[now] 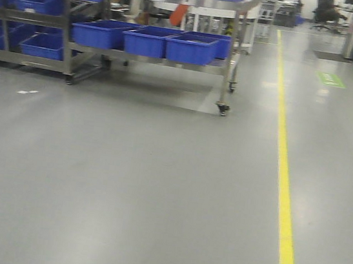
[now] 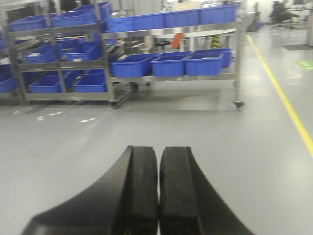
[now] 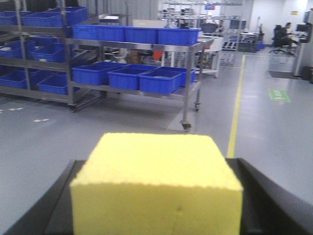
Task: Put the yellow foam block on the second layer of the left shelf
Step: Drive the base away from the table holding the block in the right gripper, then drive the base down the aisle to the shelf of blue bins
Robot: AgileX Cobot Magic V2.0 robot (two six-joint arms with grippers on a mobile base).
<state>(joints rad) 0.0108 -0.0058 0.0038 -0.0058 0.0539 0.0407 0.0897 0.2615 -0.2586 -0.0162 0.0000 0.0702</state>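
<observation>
The yellow foam block (image 3: 156, 196) fills the bottom of the right wrist view, a bright grainy cuboid. My right gripper (image 3: 156, 164) is shut on it, a black finger (image 3: 259, 196) showing on each side. My left gripper (image 2: 159, 149) is shut with its pads pressed together and nothing between them, held above bare floor. The left shelf (image 1: 23, 60) is a steel rack with blue bins on several layers, standing far ahead at the left; the same rack (image 2: 68, 95) is in the left wrist view and the rack (image 3: 34, 93) in the right wrist view. Neither gripper shows in the front view.
A wheeled steel rack (image 1: 228, 61) with blue bins (image 1: 190, 49) stands to the right of the left shelf. A yellow floor line (image 1: 284, 179) runs forward on the right. Grey floor (image 1: 124, 184) lies between me and the racks. A seated person (image 3: 282, 34) is far back right.
</observation>
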